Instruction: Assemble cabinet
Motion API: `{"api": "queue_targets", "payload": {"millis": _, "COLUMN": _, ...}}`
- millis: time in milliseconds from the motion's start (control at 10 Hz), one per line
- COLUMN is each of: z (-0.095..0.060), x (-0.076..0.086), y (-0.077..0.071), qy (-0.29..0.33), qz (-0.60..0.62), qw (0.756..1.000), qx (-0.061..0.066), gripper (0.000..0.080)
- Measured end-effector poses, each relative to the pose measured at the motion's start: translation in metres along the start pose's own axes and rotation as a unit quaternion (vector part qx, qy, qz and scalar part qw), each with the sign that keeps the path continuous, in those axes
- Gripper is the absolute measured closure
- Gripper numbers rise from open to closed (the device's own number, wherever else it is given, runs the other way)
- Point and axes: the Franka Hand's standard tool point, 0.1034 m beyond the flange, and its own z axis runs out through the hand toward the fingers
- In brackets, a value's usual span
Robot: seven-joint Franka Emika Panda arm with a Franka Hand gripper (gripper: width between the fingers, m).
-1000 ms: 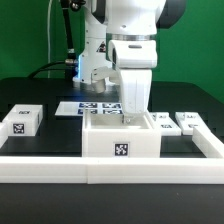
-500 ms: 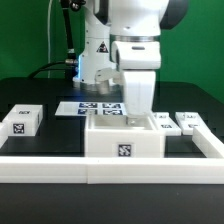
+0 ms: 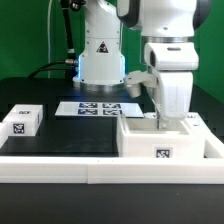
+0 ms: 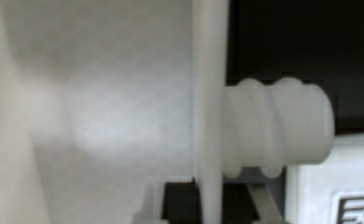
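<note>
The cabinet (image 3: 165,142), a large open white box with a marker tag on its front, sits on the black table at the exterior view's right, against the white rail. My gripper (image 3: 163,118) reaches down into it and is shut on a thin upright wall of the cabinet. In the wrist view that wall (image 4: 207,100) runs between my dark fingers (image 4: 179,200), with my gripper (image 4: 211,205) closed around it. A ribbed white knob (image 4: 277,135) sticks out of the wall on one side.
A small white tagged block (image 3: 20,122) lies at the exterior view's left. The marker board (image 3: 95,107) lies flat behind, before the robot base (image 3: 100,60). A white rail (image 3: 60,166) runs along the front edge and up the right side.
My gripper has slid to the exterior view's right with the cabinet in its grip. The cabinet went from the middle of the rail to the right corner.
</note>
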Motion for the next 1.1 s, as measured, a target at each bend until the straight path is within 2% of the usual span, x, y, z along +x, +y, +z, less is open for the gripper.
{"api": "queue_targets", "payload": {"millis": 100, "z": 0.0, "x": 0.008, "y": 0.003, "qy": 0.0, "qz": 0.003, "qw": 1.0, "qx": -0.001, "gripper": 0.0762}}
{"api": "queue_targets", "payload": {"millis": 300, "z": 0.001, "x": 0.017, "y": 0.004, "qy": -0.002, "qz": 0.003, "qw": 1.0, "qx": 0.006, "gripper": 0.0762}}
{"api": "queue_targets", "payload": {"millis": 700, "z": 0.001, "x": 0.018, "y": 0.004, "qy": -0.003, "qz": 0.006, "qw": 1.0, "qx": 0.008, "gripper": 0.0762}}
{"api": "queue_targets", "payload": {"millis": 800, "z": 0.001, "x": 0.018, "y": 0.004, "qy": -0.003, "qz": 0.006, "qw": 1.0, "qx": 0.008, "gripper": 0.0536}}
{"api": "queue_targets", "payload": {"millis": 900, "z": 0.001, "x": 0.018, "y": 0.004, "qy": -0.003, "qz": 0.006, "qw": 1.0, "qx": 0.008, "gripper": 0.0536}}
{"api": "queue_targets", "payload": {"millis": 1000, "z": 0.001, "x": 0.017, "y": 0.004, "qy": -0.003, "qz": 0.006, "qw": 1.0, "qx": 0.008, "gripper": 0.039}}
{"api": "queue_targets", "payload": {"millis": 1100, "z": 0.001, "x": 0.017, "y": 0.004, "qy": -0.003, "qz": 0.006, "qw": 1.0, "qx": 0.008, "gripper": 0.039}}
